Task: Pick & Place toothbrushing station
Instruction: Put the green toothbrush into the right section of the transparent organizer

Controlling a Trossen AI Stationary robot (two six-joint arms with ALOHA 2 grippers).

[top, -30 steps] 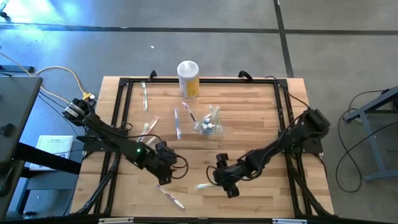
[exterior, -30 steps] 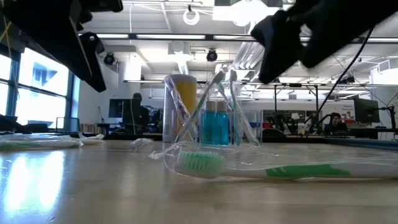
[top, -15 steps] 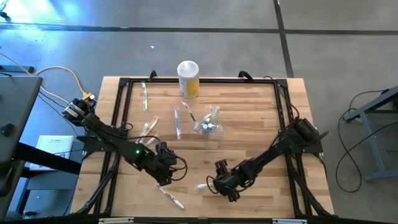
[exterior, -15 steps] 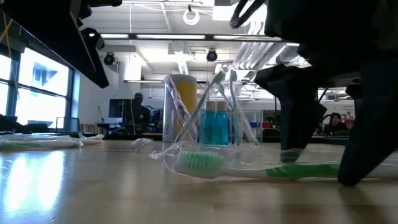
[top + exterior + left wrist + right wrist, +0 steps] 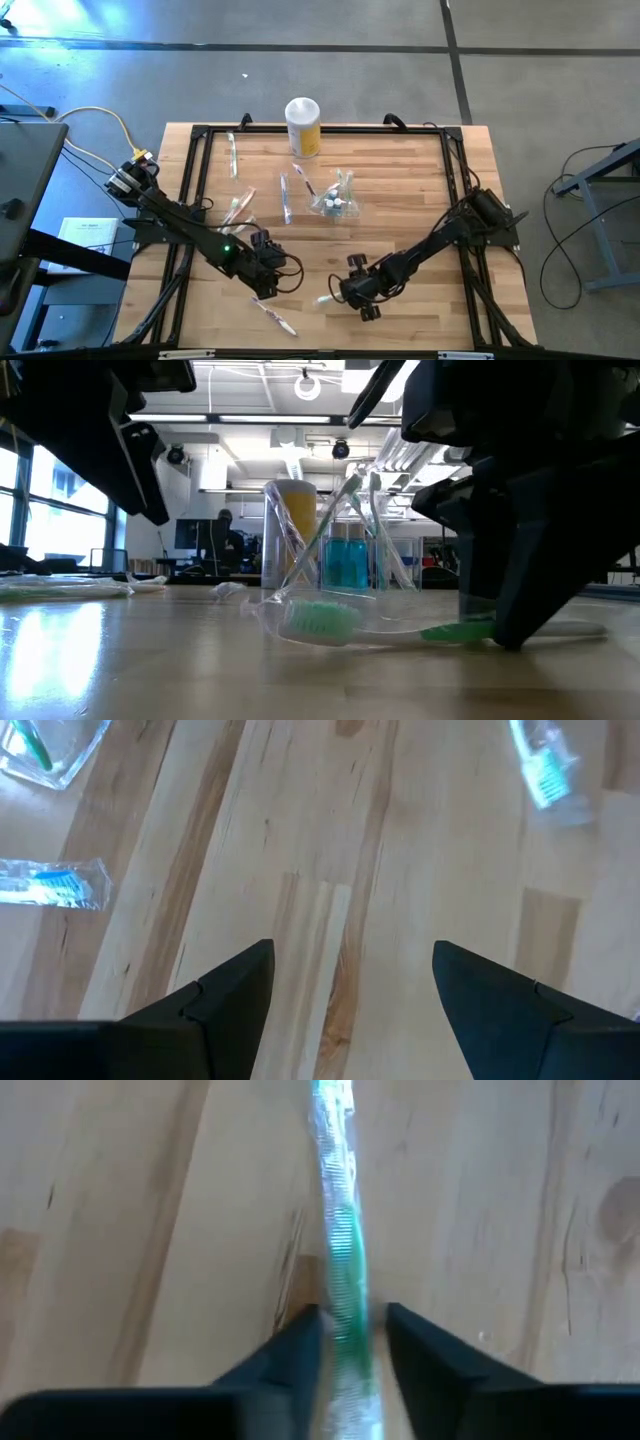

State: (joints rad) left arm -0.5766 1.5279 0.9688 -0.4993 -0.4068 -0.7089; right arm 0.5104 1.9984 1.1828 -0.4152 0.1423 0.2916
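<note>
A green toothbrush point(image 5: 343, 1250) in clear wrap lies flat on the wooden table near its front edge point(image 5: 326, 299). Its bristled head point(image 5: 322, 622) points toward the table's left. My right gripper point(image 5: 352, 298) is down at the table and closing around the brush. The clear holder point(image 5: 336, 200) stands mid-table with toothbrushes and small tubes in it point(image 5: 345, 550). My left gripper point(image 5: 263, 278) hovers open over bare wood left of the green brush, touching nothing point(image 5: 350, 980). My right gripper has the wrapped green handle point(image 5: 347, 1320) between its two fingers point(image 5: 300, 1350), one on each long side. The fingers come slanting down from the table's right. The toothbrush still lies on the table, its head end point(image 5: 322, 622) reaching out past the fingers.
A yellow canister with a white top point(image 5: 302, 126) stands at the far edge. Other wrapped toothbrushes lie loose: at the far left point(image 5: 233, 155), left of the holder point(image 5: 286, 196), beside the left arm point(image 5: 238, 207) and near the front edge point(image 5: 273, 315). A black frame point(image 5: 196, 180) borders the table.
My right gripper has come down to the table, and its fingers are closing from wide apart around the green toothbrush. The brush has stayed lying on the table.
</note>
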